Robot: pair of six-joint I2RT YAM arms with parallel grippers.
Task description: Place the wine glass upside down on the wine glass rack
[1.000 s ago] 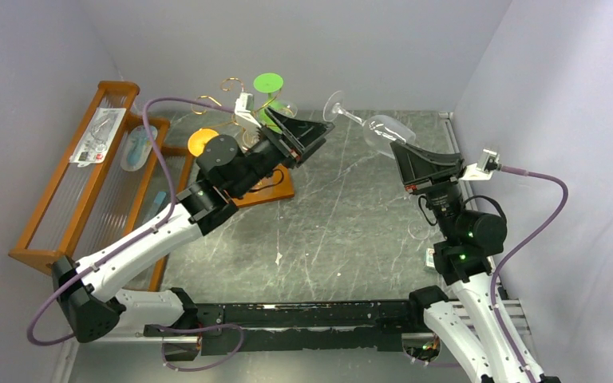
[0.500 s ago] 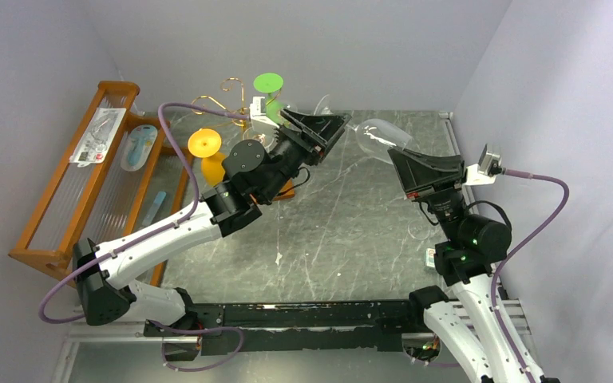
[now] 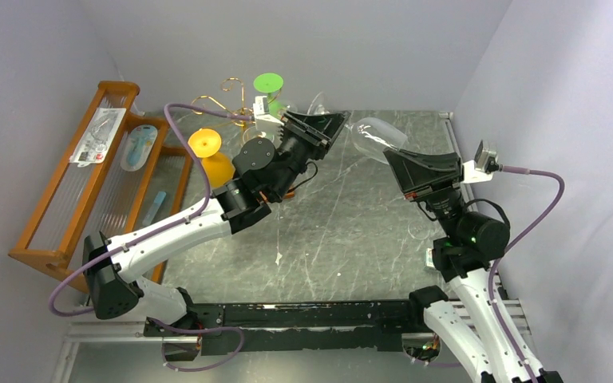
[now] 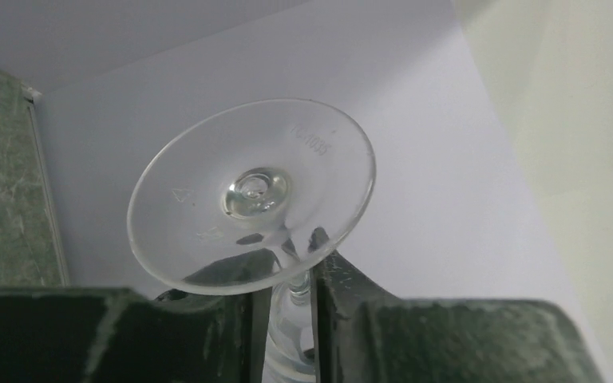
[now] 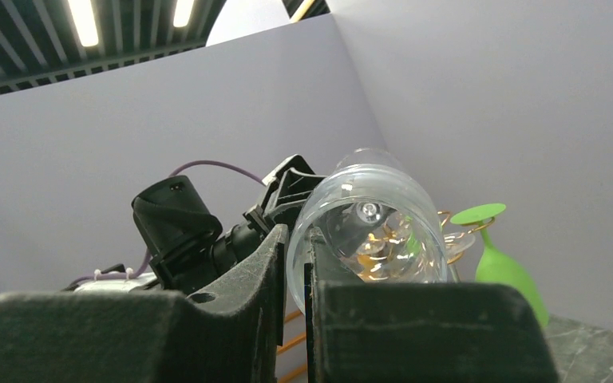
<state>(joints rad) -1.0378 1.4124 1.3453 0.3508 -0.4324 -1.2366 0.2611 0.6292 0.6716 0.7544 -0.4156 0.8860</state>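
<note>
I held the wine glass (image 3: 371, 132) sideways above the table (image 3: 343, 239): right gripper (image 5: 294, 239) pinching the bowl's rim, left gripper (image 4: 291, 251) closing around the stem under the foot, presumably to carry it inverted to the wine glass rack (image 3: 232, 79).

Left claw (image 4: 291, 267) swung right, jaws narrowed — now flanking wine glass (image 4: 251, 195) stem

light: bright, even | source: ceiling strips (image 5: 85, 22) | near foreground: seemingly blurred
</note>
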